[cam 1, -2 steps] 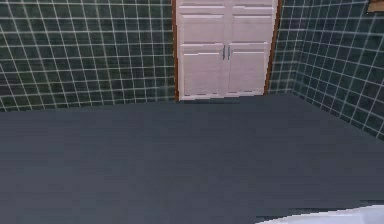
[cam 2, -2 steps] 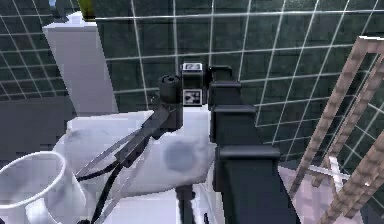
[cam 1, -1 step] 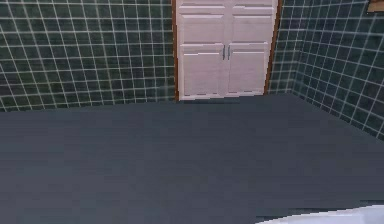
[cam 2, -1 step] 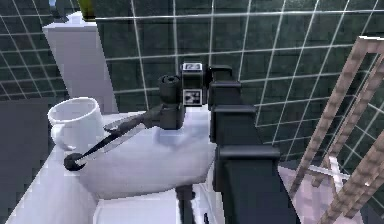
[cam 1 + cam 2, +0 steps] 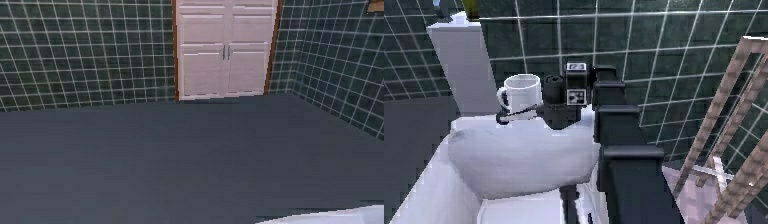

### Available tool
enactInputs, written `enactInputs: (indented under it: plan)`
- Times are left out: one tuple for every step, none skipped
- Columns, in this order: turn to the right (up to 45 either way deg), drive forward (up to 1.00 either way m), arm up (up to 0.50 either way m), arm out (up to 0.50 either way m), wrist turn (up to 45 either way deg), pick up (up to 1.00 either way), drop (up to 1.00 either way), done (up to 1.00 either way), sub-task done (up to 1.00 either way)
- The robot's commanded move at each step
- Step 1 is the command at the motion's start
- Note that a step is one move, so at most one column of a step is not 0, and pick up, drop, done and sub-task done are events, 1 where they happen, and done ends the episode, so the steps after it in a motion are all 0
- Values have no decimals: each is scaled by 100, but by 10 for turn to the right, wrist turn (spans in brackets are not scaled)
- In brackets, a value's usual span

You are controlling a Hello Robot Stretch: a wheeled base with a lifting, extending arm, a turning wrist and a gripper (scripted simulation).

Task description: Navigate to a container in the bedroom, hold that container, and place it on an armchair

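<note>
In the arm side view the mug (image 5: 521,93), the task's container, is at about 10 o'clock from the centre, over a white rounded cushion (image 5: 514,160). The gripper (image 5: 534,112) is beside it, at the end of the arm (image 5: 619,140). Whether it grasps the mug cannot be told.

The cushion looks soft and curved, so a push from the gripper may tip the mug or roll it off. A turn of the base may knock the arm against the white box (image 5: 462,60) at 10 o'clock or the ladder (image 5: 729,130) at 3 o'clock.

No brand or writing can be read; the white squares (image 5: 574,85) carry only black marks.
</note>
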Motion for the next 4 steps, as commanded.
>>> enactInputs:
  plan:
    - [0, 0, 0, 0, 150, 0, 0, 0, 0]
    - [0, 0, -38, 0, 0, 0, 0, 0, 0]
    - [0, 0, -32, 0, 0, 0, 0, 0, 0]
    - [0, 0, 0, 0, 0, 0, 100, 0, 0]
